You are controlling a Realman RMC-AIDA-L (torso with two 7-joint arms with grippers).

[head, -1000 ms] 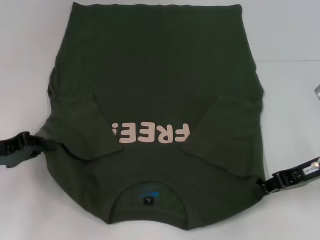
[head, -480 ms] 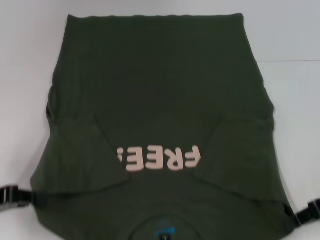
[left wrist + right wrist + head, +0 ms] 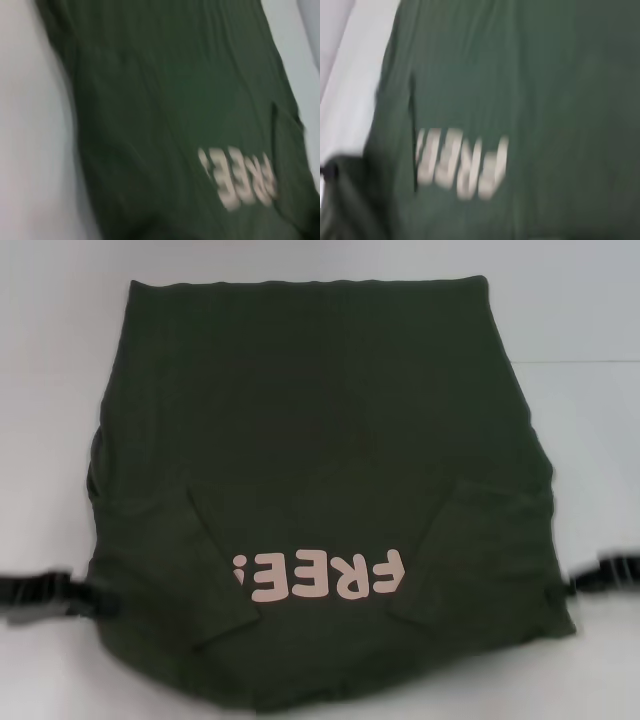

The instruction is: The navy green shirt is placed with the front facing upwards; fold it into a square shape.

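Note:
The navy green shirt (image 3: 320, 440) lies front up on the white table, sleeves folded inward, with the pink "FREE!" lettering (image 3: 320, 575) upside down near me. Its near collar end is raised toward the camera, and the collar and label are out of view. My left gripper (image 3: 85, 598) holds the shirt's left near edge and my right gripper (image 3: 578, 583) holds the right near edge; both are blurred. The left wrist view shows the shirt (image 3: 175, 100) and lettering (image 3: 240, 182) below. The right wrist view shows the same cloth (image 3: 545, 100) and lettering (image 3: 462, 162).
The white table (image 3: 40, 390) surrounds the shirt on the left, right and far sides. A faint seam line (image 3: 590, 362) runs across the table at the right. Nothing else stands on it.
Both grippers have lifted the shirt's collar end up toward the camera. The collar and label have left the bottom of the view, and the lettering sits lower in the picture.

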